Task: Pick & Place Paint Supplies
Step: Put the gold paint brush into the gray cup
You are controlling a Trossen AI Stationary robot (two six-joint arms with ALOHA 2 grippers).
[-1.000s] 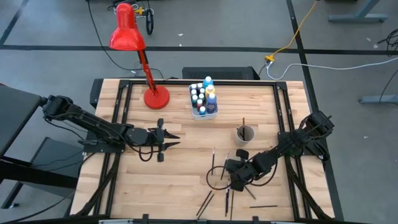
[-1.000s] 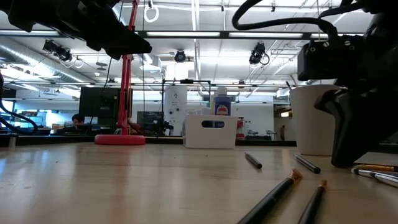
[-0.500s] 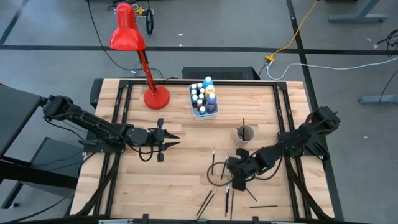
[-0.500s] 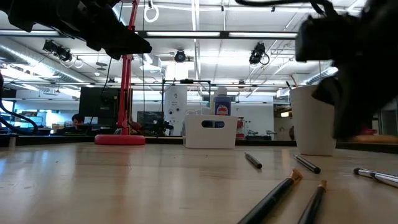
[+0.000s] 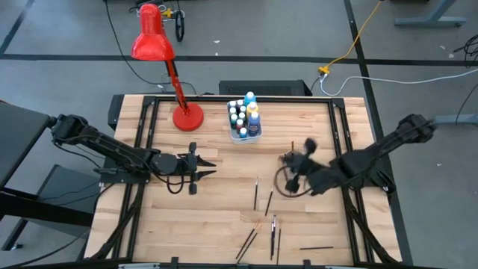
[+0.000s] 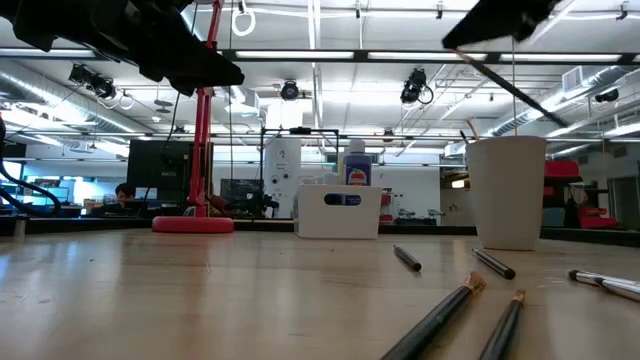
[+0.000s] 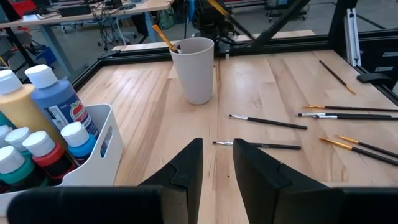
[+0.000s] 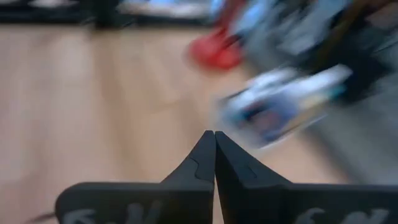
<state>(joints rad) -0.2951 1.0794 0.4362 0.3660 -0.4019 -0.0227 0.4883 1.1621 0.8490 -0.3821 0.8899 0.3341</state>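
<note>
Several thin paintbrushes (image 5: pixel 256 193) lie flat on the wooden table near its front right; they also show in the low view (image 6: pixel 436 318). Small white-capped paint bottles (image 5: pixel 240 118) stand in a white tub (image 7: pixel 102 140) at the back. A white cup (image 6: pixel 508 190) holds one brush (image 7: pixel 163 36). My right gripper (image 5: pixel 290 166) hangs high over the cup, shut on a thin dark paintbrush (image 6: pixel 520 92). My left gripper (image 5: pixel 211 168) waits open at mid-left, with nothing between its fingers (image 7: pixel 186 168). My right gripper holds the dark paintbrush near its upper end (image 6: pixel 468 58); blur hides the exact place of contact. The brush slants down from the gripper, lifted clear of the table, its lower end (image 6: pixel 565 122) above the cup's rim.
A red desk lamp (image 5: pixel 175 75) stands at the back left, its base (image 6: pixel 192 224) on the table. Black frame rails (image 5: pixel 143 134) run along the table's sides. Bare wood lies between my left gripper and the brushes.
My right gripper has risen from the brushes at the near right and gone toward the far edge, over the cup, tipping from pointing steeply down to nearly level. One dark brush has come up with it, lifted clear of the table.
</note>
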